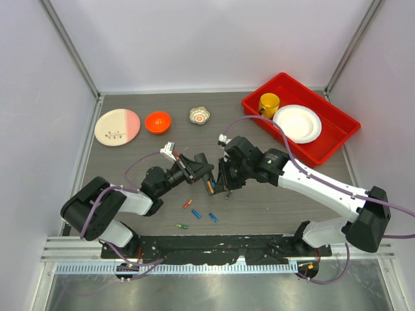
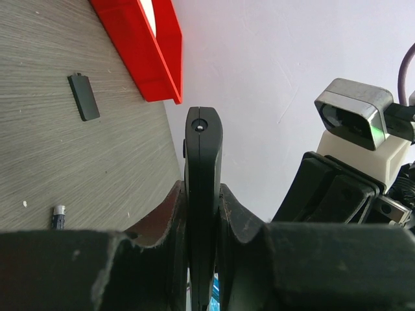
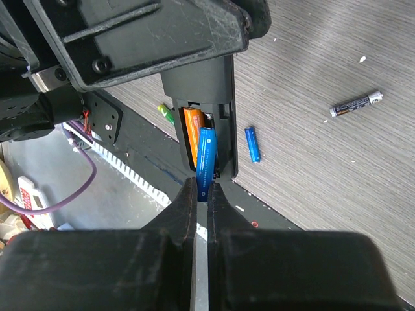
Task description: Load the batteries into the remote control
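Observation:
My left gripper (image 2: 202, 192) is shut on the slim black remote control (image 2: 203, 142), holding it edge-on above the table. In the right wrist view the remote control (image 3: 209, 91) shows its open recess with an orange battery (image 3: 192, 133) lying inside. My right gripper (image 3: 203, 192) is shut on the near end of a blue battery (image 3: 205, 159), whose far end sits in the recess beside the orange one. Both grippers meet at mid-table, left gripper (image 1: 196, 167) and right gripper (image 1: 222, 180). Loose batteries lie below them: orange (image 1: 187, 203), two blue (image 1: 196, 214), green (image 1: 182, 226).
A red tray (image 1: 337, 139) at the back right holds a yellow cup (image 1: 269, 103) and a white plate (image 1: 297, 123). An orange bowl (image 1: 157, 121), a pink-and-cream plate (image 1: 117, 127) and a small patterned cup (image 1: 200, 115) stand at the back. A small flat black piece (image 2: 84, 97) and a dark battery (image 3: 355, 103) lie on the table.

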Controlling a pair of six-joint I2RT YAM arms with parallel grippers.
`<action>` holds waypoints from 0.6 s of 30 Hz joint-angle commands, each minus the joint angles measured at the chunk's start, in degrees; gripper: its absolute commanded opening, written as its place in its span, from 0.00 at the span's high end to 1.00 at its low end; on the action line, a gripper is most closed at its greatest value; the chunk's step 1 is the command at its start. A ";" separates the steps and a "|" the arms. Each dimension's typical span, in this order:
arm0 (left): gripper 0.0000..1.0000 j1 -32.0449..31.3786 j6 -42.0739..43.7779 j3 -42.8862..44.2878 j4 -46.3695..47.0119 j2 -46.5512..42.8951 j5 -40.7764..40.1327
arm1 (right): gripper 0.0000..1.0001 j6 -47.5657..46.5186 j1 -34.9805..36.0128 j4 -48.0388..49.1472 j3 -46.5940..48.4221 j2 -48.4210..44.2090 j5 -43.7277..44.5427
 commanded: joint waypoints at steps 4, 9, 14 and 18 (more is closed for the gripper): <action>1.00 -1.00 -0.46 2.20 14.86 -2.33 1.55 | 0.99 0.17 0.33 2.01 0.91 1.57 3.31; 1.00 -1.44 -0.98 2.03 14.95 -2.94 1.38 | 0.99 -0.19 0.24 2.01 1.43 2.36 4.54; 1.00 -1.70 -1.34 1.85 14.95 -3.29 1.29 | 0.99 -0.28 0.24 2.18 2.05 3.07 6.12; 1.00 -1.70 -1.16 1.68 14.95 -3.38 1.20 | 0.97 -0.36 0.24 2.01 2.40 2.89 7.18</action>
